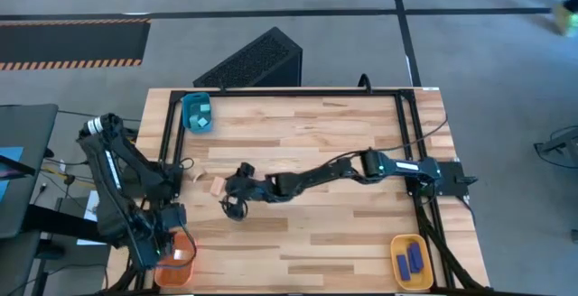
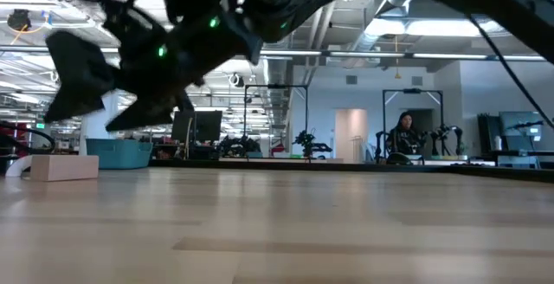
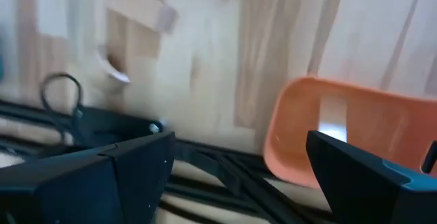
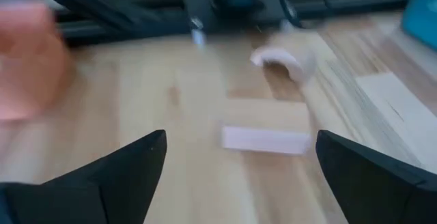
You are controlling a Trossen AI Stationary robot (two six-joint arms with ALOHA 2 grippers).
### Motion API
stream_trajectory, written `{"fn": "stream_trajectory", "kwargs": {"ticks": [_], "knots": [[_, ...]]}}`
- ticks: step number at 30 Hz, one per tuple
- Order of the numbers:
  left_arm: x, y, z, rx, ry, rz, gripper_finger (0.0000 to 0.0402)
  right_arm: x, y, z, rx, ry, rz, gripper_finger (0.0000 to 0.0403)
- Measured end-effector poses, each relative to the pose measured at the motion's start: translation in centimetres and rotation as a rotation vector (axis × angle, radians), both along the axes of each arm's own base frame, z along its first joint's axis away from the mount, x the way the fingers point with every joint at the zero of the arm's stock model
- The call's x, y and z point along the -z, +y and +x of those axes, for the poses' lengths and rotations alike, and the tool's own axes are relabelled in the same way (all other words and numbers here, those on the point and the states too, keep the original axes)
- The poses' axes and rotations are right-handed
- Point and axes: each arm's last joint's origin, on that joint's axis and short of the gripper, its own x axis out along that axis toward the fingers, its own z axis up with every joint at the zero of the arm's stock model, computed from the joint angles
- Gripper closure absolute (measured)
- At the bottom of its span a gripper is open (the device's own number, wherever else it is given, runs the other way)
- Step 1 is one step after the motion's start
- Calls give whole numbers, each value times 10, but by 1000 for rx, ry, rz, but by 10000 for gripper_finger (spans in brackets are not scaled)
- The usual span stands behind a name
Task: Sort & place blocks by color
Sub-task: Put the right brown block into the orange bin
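High view: right pincer [image 1: 237, 190] hovered spread beside wood block [image 1: 216, 184].
Left pincer [image 1: 161, 239]: spread over orange tray [image 1: 187, 271].
Next: probably descend, pinch block.

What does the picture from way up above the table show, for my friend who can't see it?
Two dark robot arms work at a light wooden table; the right end effector hangs open near small pale wooden blocks. Teal, orange and yellow plastic trays sit near the corners.

Wide bare stretch of the light wooden tabletop [image 1: 343, 233] lies clear between the outstretched right arm [image 1: 334, 171] and the near edge. On the left, two pale natural wood blocks [image 1: 209, 180] sit just beyond the right tool [image 1: 233, 197], its fingers spread. Rounded teal [image 1: 196, 113], orange [image 1: 178, 262] and yellow plastic trays [image 1: 409, 262] crowd three corners.
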Motion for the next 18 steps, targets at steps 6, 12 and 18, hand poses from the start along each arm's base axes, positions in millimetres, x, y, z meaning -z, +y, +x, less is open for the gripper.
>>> {"fn": "stream_trajectory", "kwargs": {"ticks": [6,12,18], "knots": [[-22,28,-4,-46,-169,-23,86,22,-23,16,18,51,51,3],[-34,49,-6,-63,-272,-34,86,25,-24,23,-11,48,-24,3],[-26,68,-9,-58,-247,-16,86,42,-25,27,-7,3,-22,3]]}}
